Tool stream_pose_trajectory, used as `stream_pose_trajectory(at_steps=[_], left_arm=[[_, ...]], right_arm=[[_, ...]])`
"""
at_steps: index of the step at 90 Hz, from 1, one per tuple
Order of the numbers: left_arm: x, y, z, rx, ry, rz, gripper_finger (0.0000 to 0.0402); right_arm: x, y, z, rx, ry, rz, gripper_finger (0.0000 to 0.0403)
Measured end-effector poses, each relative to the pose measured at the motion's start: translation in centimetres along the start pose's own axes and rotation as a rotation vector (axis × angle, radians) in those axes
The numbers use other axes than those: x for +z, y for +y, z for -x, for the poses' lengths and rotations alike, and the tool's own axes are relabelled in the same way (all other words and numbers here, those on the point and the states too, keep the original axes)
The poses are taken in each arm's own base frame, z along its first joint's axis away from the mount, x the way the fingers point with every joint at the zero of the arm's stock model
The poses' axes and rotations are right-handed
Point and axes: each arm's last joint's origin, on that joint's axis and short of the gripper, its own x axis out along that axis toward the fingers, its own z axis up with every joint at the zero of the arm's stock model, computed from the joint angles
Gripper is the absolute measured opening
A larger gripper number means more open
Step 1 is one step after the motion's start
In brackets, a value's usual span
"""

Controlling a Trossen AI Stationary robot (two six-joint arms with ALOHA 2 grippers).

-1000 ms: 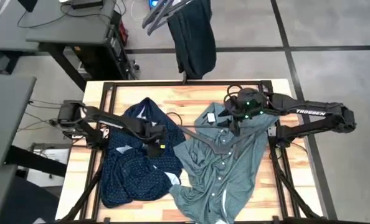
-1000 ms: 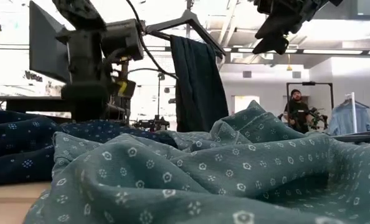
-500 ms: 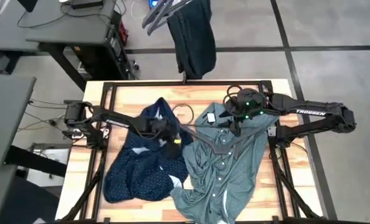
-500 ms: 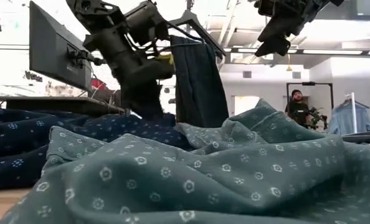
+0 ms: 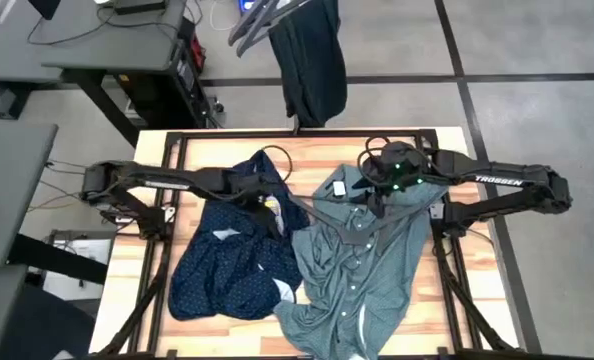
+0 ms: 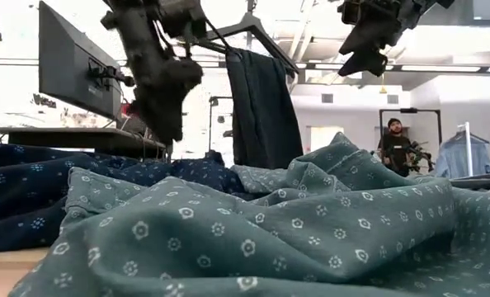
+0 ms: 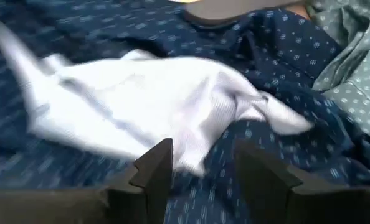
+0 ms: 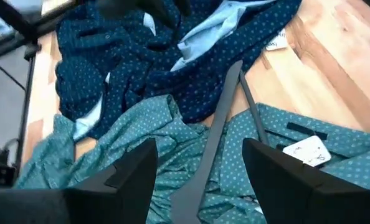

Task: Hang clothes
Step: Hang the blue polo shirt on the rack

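Overhead and wrist views of two shirts spread on the tabletop (image 5: 447,300), with the jeans (image 5: 310,55) already hanging on a hanger beyond its far edge.

Risks. The navy shirt (image 5: 227,270) lies bunched, its pale inner lining turned outward, and its right edge overlaps the teal shirt (image 5: 367,270). A grasp taken near that overlap is likely to catch both fabrics, dragging the teal shirt along. A pinch on the loose lining alone may lift a single layer, which would probably slip free or pull the garment into a tighter knot. A black hanger (image 5: 352,225) rests across the upper part of the teal shirt; any pull on that shirt could tip or slide the hanger off position. The cables near the far edge of the tabletop may also snag a lifted sleeve.

Positions. The left end effector (image 7: 200,171) is over the upper right part of the navy shirt, close to the seam between the two garments; its fingers (image 7: 154,168) stand apart with nothing between them, and the pale lining lies directly ahead, very near but not clearly touched. The right end effector (image 8: 197,171) hovers above the collar region of the teal shirt, also open, with the hanger's arm running between its fingers below it, apart from them.
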Motion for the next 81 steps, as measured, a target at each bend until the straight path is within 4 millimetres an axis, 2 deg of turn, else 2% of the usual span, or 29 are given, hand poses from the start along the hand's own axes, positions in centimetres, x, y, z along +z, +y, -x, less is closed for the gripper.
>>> stream_pose_trajectory(at_steps=[14,20,33,50,64,81], left_arm=[[-2.8,-0.4,1.9,0.006,0.059,0.047,0.0150],[-4.2,-0.5,2.1,0.015,0.098,0.052,0.0150],[-7.4,-0.5,2.0,0.018,0.160,0.075,0.0150],[-11.5,0.2,1.5,-0.034,0.158,0.099,0.0150],[-13.8,0.6,1.3,-0.202,0.074,0.151,0.0150],[-16.4,1.3,0.3,-0.204,0.109,0.122,0.0150]], right_arm=[[-0.2,-0.1,-1.4,0.029,-0.060,-0.037,0.0222],[-0.6,0.0,-2.3,0.041,-0.052,-0.055,0.0222],[-1.0,1.5,-5.0,0.095,-0.009,-0.061,0.0222],[-2.0,3.9,-10.6,0.172,0.030,-0.134,0.0222],[-2.4,6.4,-15.4,0.221,0.069,-0.205,0.0222],[-2.4,9.8,-20.8,0.262,0.111,-0.194,0.0222]])
